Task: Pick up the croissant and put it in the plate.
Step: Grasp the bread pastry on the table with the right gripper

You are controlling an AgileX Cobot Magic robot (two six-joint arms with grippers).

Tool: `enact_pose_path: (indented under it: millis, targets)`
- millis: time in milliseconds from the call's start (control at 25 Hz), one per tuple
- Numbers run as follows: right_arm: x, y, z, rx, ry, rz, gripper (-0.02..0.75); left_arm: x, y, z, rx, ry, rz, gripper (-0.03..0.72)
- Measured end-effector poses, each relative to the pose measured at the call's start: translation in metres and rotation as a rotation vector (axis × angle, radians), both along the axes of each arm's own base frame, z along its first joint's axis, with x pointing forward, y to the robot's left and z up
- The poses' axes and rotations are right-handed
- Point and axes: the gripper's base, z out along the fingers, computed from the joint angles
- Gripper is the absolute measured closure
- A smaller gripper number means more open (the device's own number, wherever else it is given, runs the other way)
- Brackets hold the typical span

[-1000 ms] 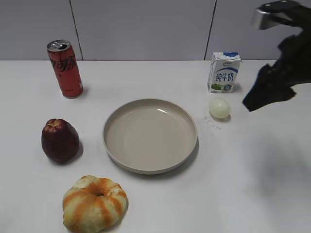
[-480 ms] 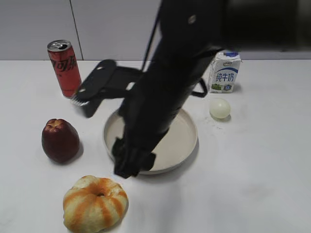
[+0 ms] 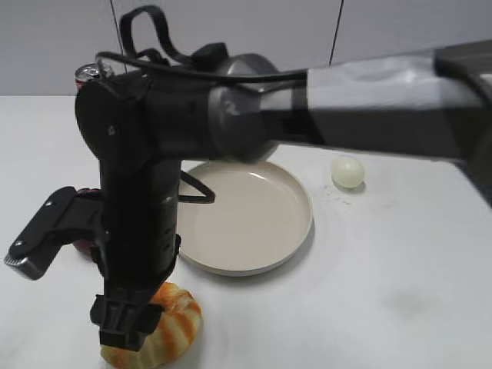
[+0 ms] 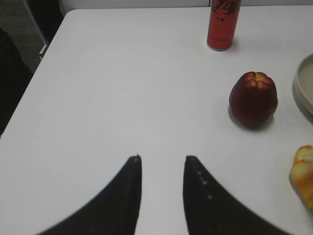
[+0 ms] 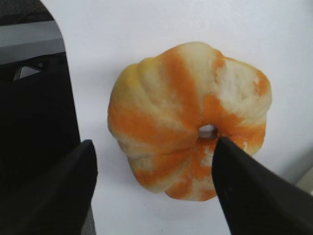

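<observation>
Orange and cream-yellow stripes mark the round, puffy croissant [image 3: 171, 330], which lies on the white table [image 3: 400, 261] at the near left, just beside the near-left rim of the large, shallow beige plate [image 3: 254, 219] but not in it. The right arm reaches across from the right side, and its black right gripper [image 3: 127, 327] hangs directly over the pastry, hiding its left part in the exterior view. In the right wrist view only the croissant's left part sits between the two dark fingers [image 5: 254, 196], which are spread wide; whether they touch it cannot be told. The left gripper [image 4: 161, 169] hangs well above bare table at the left, its two black fingers a little apart with nothing between them. A dark red apple [image 4: 253, 99] stands to its right, a red soda can [image 4: 224, 23] farther off, and a small pale egg [image 3: 347, 171] lies right of the plate.
</observation>
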Motion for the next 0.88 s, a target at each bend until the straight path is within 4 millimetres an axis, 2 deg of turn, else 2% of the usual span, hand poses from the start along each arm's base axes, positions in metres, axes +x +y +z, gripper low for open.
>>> enact_pose_path:
  millis: [160,360,480,640,760,880]
  targets:
    - [0.002,0.001,-0.015,-0.037,0.012,-0.01,0.186,0.0,0.0,0.0,0.0,0.0,0.0,0.456]
    - [0.002,0.003,-0.016,-0.035,0.008,-0.011,0.189,0.0,0.0,0.0,0.0,0.0,0.0,0.456]
    - [0.002,0.004,-0.02,-0.036,0.008,-0.013,0.228,0.0,0.0,0.0,0.0,0.0,0.0,0.456]
    - [0.001,0.004,-0.035,-0.072,0.044,-0.021,0.295,0.0,0.0,0.0,0.0,0.0,0.0,0.456]
    - [0.002,0.004,-0.035,-0.074,0.046,-0.032,0.377,0.0,0.0,0.0,0.0,0.0,0.0,0.456]
    - [0.002,0.004,-0.034,-0.072,0.045,-0.038,0.564,0.0,0.0,0.0,0.0,0.0,0.0,0.456]
